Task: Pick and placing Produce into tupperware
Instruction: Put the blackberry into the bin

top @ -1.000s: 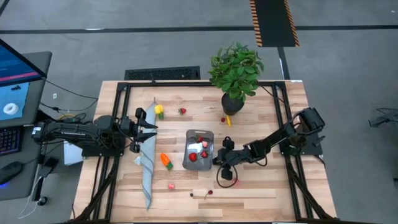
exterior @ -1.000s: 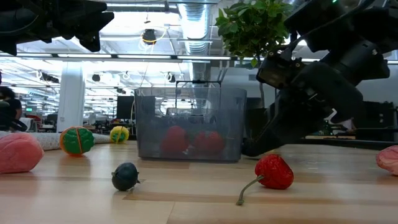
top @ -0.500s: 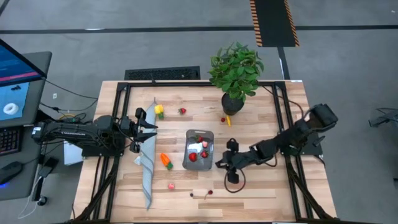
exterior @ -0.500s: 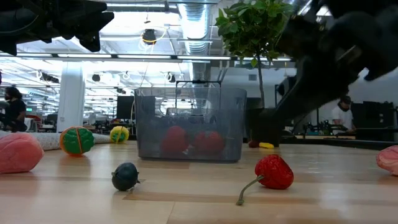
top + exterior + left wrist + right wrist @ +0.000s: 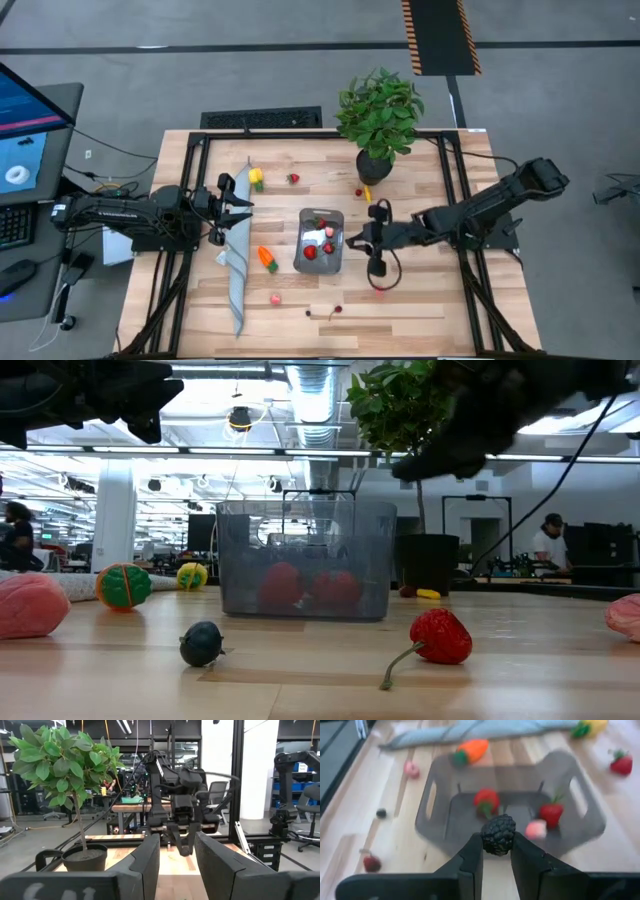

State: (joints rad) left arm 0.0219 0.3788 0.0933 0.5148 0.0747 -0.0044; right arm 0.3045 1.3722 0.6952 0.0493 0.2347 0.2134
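Your right gripper (image 5: pixel 496 851) has its fingers closed on a dark, bumpy blackberry (image 5: pixel 498 834) and hangs just outside the near wall of the tupperware (image 5: pixel 445 815), with the berry not yet over the opening. In the high view that gripper (image 5: pixel 377 262) sits just beside the container's right edge (image 5: pixel 340 232).

The main risk is a release too soon. If you open the fingers here, the berry lands on the table or hits the rim and rolls off toward the loose pieces in front. Carry it clearly past the wall first.

The second risk is the wall itself. If you come in low, the fingers or the berry can catch the rim and shove the light container, or tip it and spill the strawberries (image 5: pixel 549 813) and the pink piece (image 5: pixel 536 829) already inside. Stay above the rim while you cross it.

The grip takes only the sides of a round, knobbly piece, so a quick swing could probably let it slip; from this angle I can't judge how deep it sits between the fingers.

Your left gripper (image 5: pixel 176 862) waits by the long grey cloth (image 5: pixel 238 255) at the left side of the table (image 5: pixel 430 305), its fingers a little apart and holding nothing. The carrot (image 5: pixel 266 257), the yellow piece (image 5: pixel 256 178) and other berries remain outside.
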